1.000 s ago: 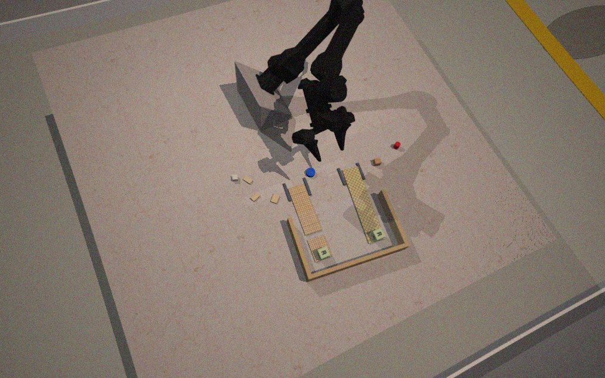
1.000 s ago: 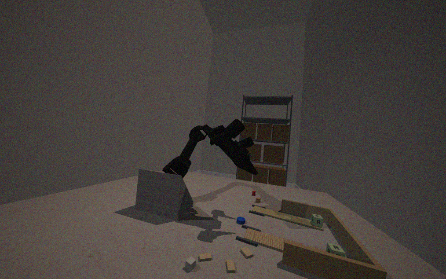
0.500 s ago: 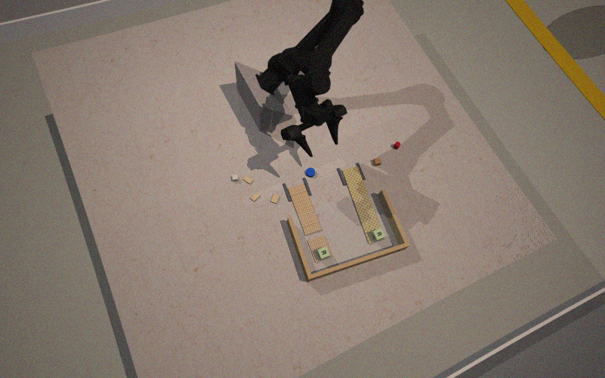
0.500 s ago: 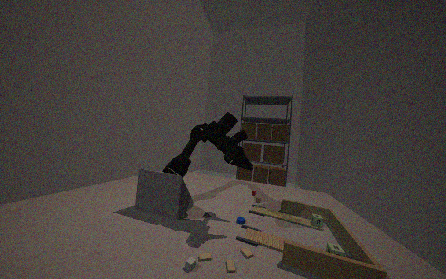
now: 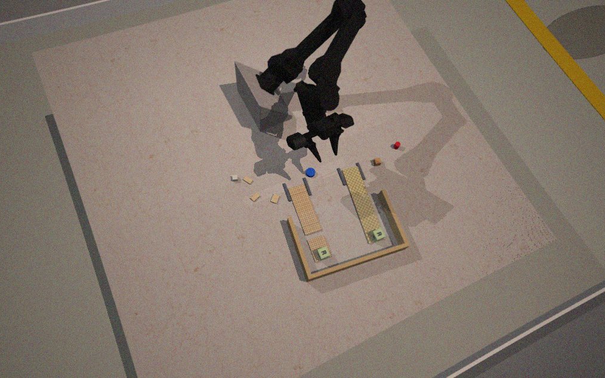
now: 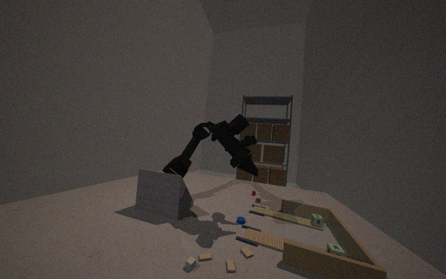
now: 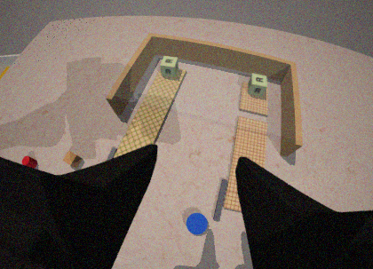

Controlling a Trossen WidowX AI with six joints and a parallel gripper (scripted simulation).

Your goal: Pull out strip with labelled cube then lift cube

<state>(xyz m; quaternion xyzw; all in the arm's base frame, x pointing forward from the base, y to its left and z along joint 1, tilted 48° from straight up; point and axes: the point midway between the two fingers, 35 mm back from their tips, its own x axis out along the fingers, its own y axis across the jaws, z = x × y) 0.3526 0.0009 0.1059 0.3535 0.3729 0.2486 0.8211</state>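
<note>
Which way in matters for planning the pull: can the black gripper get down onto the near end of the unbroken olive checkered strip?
Probably yes: the gripper hangs empty short of the olive strip's near end, which lies outside the wooden fence.

— Where do we see the two strips?

— Side by side on the worktop point(image 5: 154, 141), both running into the three-sided frame point(image 5: 357, 263). The whole strip point(image 5: 363, 201) lies right in the top view, the broken strip point(image 5: 305, 208) left, each with a cube at its far end.

— And our claw point(image 5: 324, 151)?

— Raised above the worktop, before the strips' near ends, with the disc point(image 5: 310, 172) just below it.
</note>
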